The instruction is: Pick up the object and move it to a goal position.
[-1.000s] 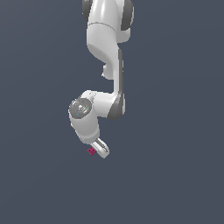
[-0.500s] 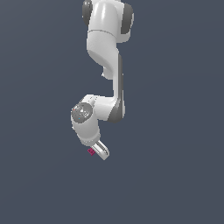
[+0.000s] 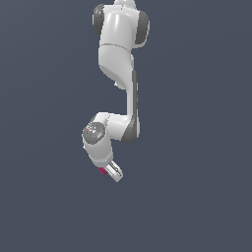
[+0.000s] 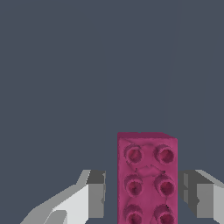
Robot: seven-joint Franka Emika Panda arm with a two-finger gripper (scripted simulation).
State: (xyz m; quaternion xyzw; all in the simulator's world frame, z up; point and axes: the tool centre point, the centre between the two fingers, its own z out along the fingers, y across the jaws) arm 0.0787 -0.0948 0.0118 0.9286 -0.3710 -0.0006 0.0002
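The object is a magenta-pink studded brick (image 4: 147, 179) lying on the dark grey floor. In the wrist view it sits between the two fingertips of my gripper (image 4: 144, 197). A narrow gap shows on each side, with the left finger (image 4: 94, 194) a little farther from the brick than the right one (image 4: 199, 194). The gripper is open and straddles the brick. In the exterior view the white arm bends down to the gripper (image 3: 114, 172), and only a small pink edge of the brick (image 3: 102, 171) shows beside it.
A plain dark grey surface (image 3: 197, 197) spreads around the arm in every direction. No other objects or markers show in either view.
The wrist and gripper have sunk slightly lower over the brick during the last second. The brick itself has not moved.
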